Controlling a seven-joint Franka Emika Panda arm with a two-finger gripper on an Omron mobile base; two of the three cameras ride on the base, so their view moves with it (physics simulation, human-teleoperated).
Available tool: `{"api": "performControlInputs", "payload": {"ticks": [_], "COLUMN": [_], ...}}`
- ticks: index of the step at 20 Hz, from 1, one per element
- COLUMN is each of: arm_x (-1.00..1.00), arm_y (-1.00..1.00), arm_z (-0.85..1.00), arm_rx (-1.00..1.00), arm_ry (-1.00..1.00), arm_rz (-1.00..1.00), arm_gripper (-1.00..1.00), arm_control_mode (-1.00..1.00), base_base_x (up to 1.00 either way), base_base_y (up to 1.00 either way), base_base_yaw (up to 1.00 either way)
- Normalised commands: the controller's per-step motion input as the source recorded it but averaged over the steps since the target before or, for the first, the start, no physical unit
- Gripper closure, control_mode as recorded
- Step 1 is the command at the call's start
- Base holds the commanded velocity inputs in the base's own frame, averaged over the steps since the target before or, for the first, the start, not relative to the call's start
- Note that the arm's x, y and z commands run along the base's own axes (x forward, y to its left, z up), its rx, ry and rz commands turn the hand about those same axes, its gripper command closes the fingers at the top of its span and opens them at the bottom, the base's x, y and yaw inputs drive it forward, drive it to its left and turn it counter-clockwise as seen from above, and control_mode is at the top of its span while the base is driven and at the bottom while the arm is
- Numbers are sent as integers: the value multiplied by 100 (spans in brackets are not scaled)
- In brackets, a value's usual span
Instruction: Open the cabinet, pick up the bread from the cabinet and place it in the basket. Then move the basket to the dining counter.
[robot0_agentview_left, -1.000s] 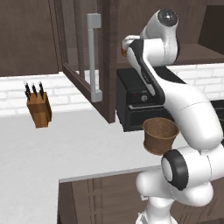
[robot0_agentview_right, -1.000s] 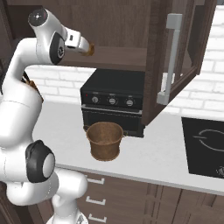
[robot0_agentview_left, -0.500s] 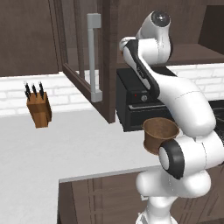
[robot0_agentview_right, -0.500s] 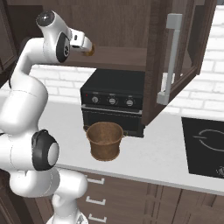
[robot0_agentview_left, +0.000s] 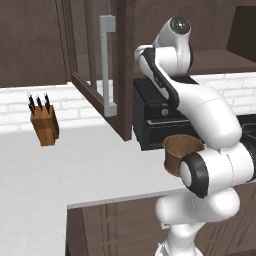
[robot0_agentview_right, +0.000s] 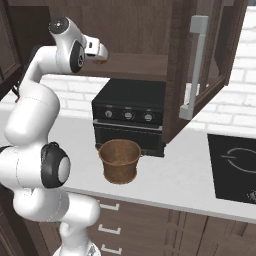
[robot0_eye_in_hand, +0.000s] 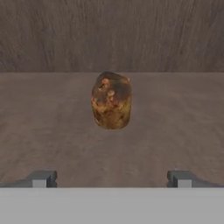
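1. Jaws spread wide apart and empty, fingertips low at 7 and 5 o'clock in the hand view, gripper aimed straight at the bread.
2. Bread: small rounded loaf piece, taller than wide, mottled golden tan with darker brown and near-black scorched patches, brightest along its left flank and lower edge; upright on the brown wooden shelf, just above centre of the hand view, ahead of the fingertips and not touching them.
3. Behind it, at 12 o'clock, the cabinet's grainy brown back wall.
4. Seen from the right base view, gripper reaching into the open cabinet at roughly 11 o'clock, above the black oven; a tan speck at its tip, too small to make out.
5. Cabinet door swung open toward 2 o'clock in that view, glass panel and long grey bar handle facing outward.
6. Basket: round, brown, woven-look, tapering to its base, empty inside, standing on the white countertop directly in front of the oven, close to it, just below centre.
7. From the left base view, basket at 4 o'clock, partly behind the arm; knife block at 9 o'clock, well apart from it.
8. Black cooktop at 4 o'clock in the right base view.
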Motion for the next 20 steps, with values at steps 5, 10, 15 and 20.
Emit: {"api": "performControlInputs", "payload": {"ticks": [5, 10, 15, 20], "arm_x": [41, 46, 42, 35], "arm_y": [0, 0, 0, 1], "arm_z": [0, 0, 0, -1], "arm_rx": [0, 0, 0, 0], "arm_ry": [1, 1, 1, 1], "arm_rz": [0, 0, 0, 0], "arm_gripper": [-100, -100, -100, -100], "arm_control_mode": [-100, -100, -100, -100], "base_base_x": [0, 0, 0, 0], "base_base_y": [0, 0, 0, 0], "base_base_yaw": [0, 0, 0, 0]}}
